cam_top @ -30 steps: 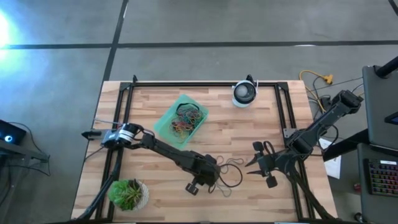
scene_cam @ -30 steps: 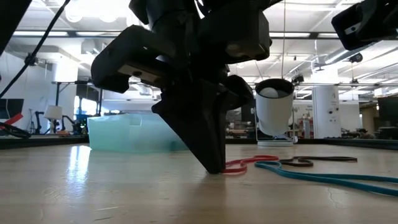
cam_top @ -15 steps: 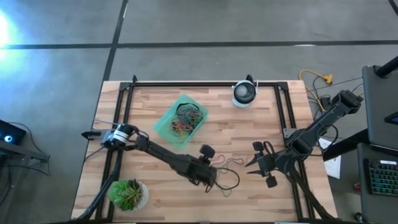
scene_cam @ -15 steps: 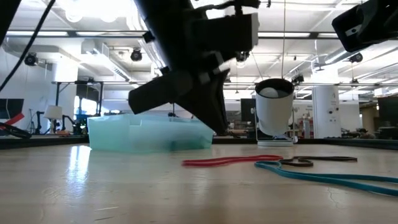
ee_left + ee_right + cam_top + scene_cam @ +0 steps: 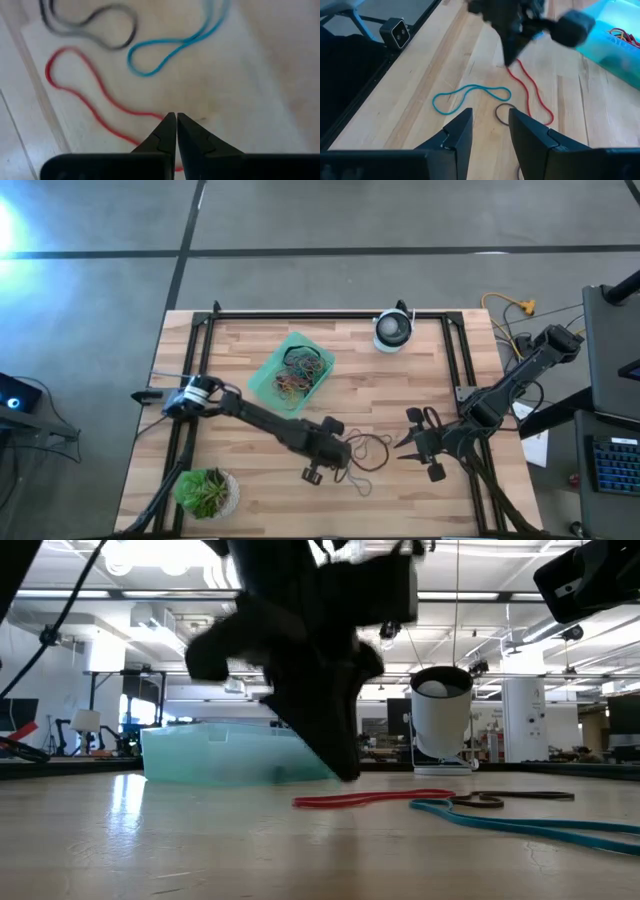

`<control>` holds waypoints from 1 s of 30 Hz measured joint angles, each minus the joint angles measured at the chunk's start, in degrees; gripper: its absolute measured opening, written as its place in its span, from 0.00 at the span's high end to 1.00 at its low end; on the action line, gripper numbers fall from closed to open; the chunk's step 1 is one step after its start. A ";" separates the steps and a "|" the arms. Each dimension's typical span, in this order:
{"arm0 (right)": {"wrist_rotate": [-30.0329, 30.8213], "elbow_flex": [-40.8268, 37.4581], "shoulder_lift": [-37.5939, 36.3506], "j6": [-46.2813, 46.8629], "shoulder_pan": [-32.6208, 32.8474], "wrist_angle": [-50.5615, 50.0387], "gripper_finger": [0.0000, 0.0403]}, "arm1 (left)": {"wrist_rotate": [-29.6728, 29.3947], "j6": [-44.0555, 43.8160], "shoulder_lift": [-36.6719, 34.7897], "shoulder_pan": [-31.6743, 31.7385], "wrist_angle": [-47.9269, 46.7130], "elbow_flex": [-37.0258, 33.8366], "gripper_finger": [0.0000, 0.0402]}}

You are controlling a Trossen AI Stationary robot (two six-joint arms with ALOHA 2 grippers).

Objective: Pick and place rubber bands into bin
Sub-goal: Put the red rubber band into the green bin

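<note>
Three loose rubber bands lie flat on the wooden table: a red one (image 5: 90,90), a blue one (image 5: 175,45) and a dark one (image 5: 95,25). My left gripper (image 5: 176,117) is shut with nothing in it. Its tips hang just above the red band (image 5: 370,798), near the table's middle (image 5: 343,458). The teal bin (image 5: 292,373) stands farther back and to the left, with several bands inside. My right gripper (image 5: 490,125) waits open over the table's right side (image 5: 408,440), its fingers pointing toward the loose bands.
A white-and-black round device (image 5: 393,330) stands at the far edge. A potted green plant (image 5: 207,492) sits at the near left corner. Black frame rails (image 5: 452,360) run along the table's sides. Bare wood lies between the bin and the loose bands.
My left gripper has risen from the table, where its shut tips stood at the red band's end, and has rolled about its wrist. It has stayed shut. The red band has stayed flat on the table.
</note>
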 joint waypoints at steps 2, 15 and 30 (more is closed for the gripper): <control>0.00 0.00 0.00 0.00 0.00 0.04 0.70 | 0.43 -0.02 0.71 0.73 -0.20 -0.40 0.99; 0.07 -0.22 0.00 0.00 0.02 0.28 0.71 | 5.09 -8.06 1.71 3.81 0.37 -0.60 0.66; 0.07 -0.28 0.00 0.00 0.00 0.26 0.72 | 16.18 -10.44 1.49 3.97 3.23 -3.87 0.63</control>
